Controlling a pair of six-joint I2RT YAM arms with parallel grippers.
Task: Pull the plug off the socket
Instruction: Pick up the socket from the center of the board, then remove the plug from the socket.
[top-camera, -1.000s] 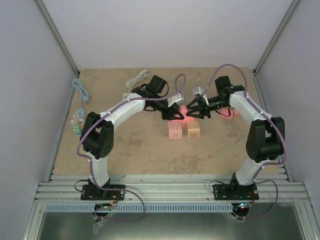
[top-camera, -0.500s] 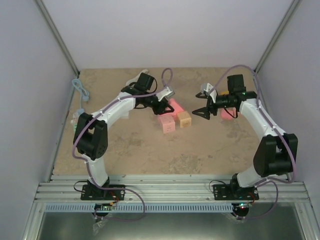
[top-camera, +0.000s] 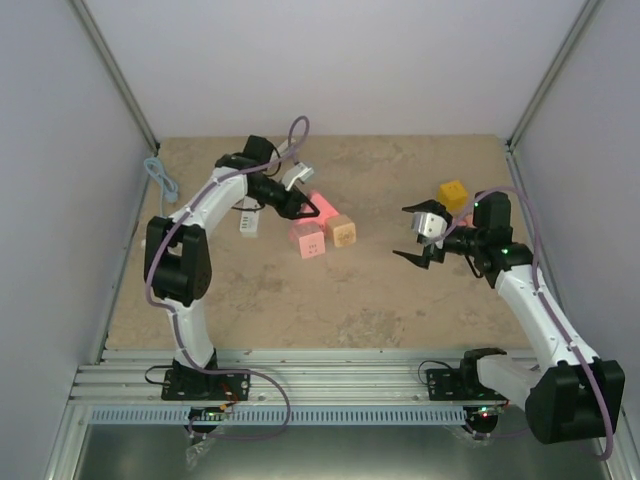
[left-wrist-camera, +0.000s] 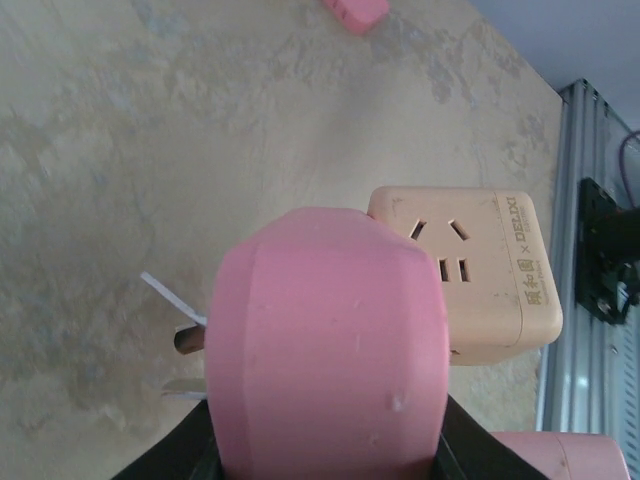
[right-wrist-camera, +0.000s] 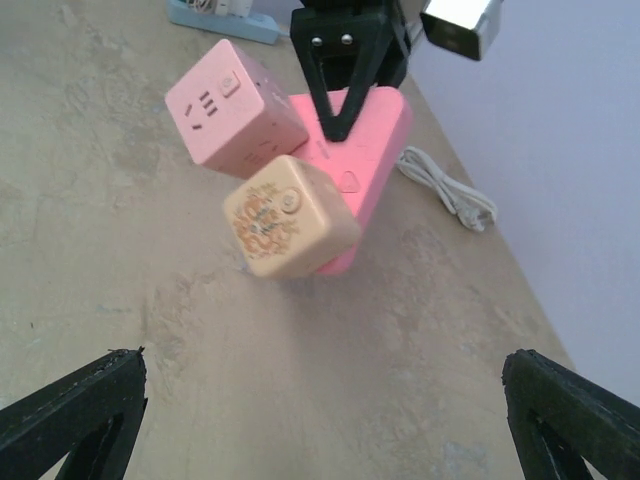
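Plug cube (left-wrist-camera: 470, 275) reads DELIXI, left gripper (top-camera: 298, 206) clamps pink strip (right-wrist-camera: 375, 150), right gripper (top-camera: 406, 232) apart.

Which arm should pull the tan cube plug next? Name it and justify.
Right. The right gripper is open, empty and facing the tan cube-shaped plastic plug; the left gripper is shut on the pink plastic socket block carrying it.

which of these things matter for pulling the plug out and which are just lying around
In the job:
- pink socket block, gripped by the left gripper
- pink cube adapter and tan cube adapter, apparently plugged into it
- right gripper, open and empty

Lying about:
- yellow cube
- white adapter
- blue cable
- white cable
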